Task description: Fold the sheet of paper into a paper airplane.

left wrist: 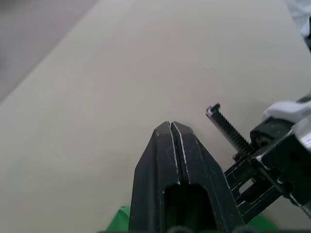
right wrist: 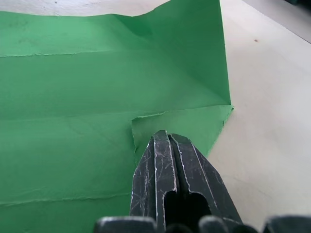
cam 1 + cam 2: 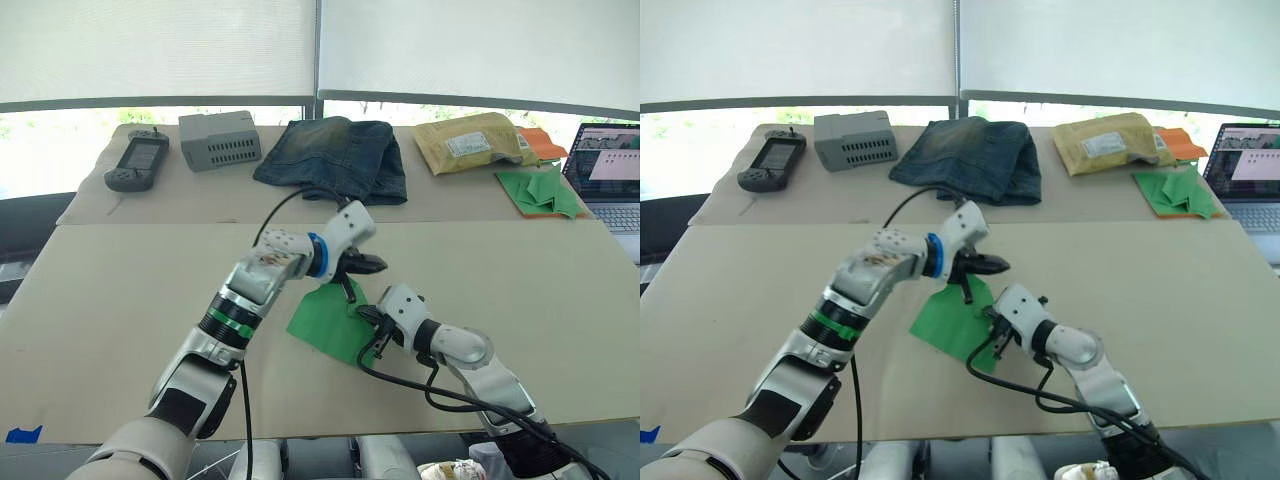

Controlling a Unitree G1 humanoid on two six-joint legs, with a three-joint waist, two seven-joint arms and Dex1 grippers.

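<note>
- The sheet of paper lies on the table, near the middle of its front edge, creased (one corner folded over in the right wrist view).
- The left gripper hangs over the sheet's far corner, its two black fingers pressed together with nothing between them.
- The right gripper sits at the sheet's right edge, fingers pressed together, tips resting on the small folded flap.
- Along the table's back edge: a handheld console, a grey box, folded jeans, a padded envelope.
- At the back right corner, a heap of green papers beside a laptop.
</note>
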